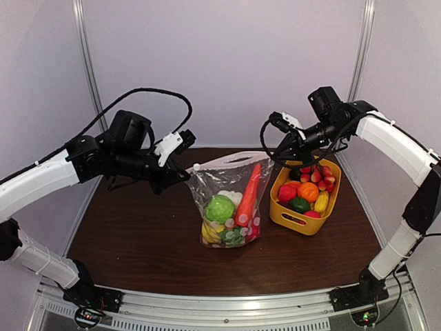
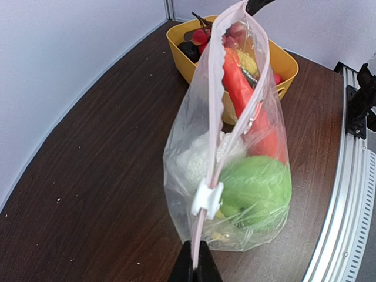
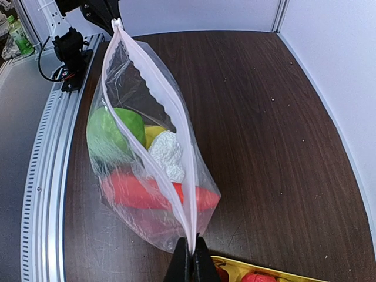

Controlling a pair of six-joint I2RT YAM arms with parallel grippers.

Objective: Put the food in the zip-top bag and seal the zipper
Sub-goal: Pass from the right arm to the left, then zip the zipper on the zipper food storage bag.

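Observation:
The zip-top bag (image 1: 227, 200) stands upright on the table, stretched between both grippers. Inside it lie a green ball (image 2: 258, 188), an orange carrot (image 2: 241, 88), a white cauliflower (image 3: 168, 154) and a yellow lemon (image 3: 154, 134). My left gripper (image 2: 197, 258) is shut on the left end of the zipper (image 2: 214, 100), just behind the white slider (image 2: 207, 198). At the bag's right end my right gripper (image 3: 192, 247) is shut on the same strip. Between the two grips the zipper's two sides gape apart, and the mouth is open.
A yellow basket (image 1: 286, 219) with several more toy fruits stands right of the bag, under the right gripper. White walls close the table at the back and sides. A metal rail (image 2: 341, 194) runs along the near edge.

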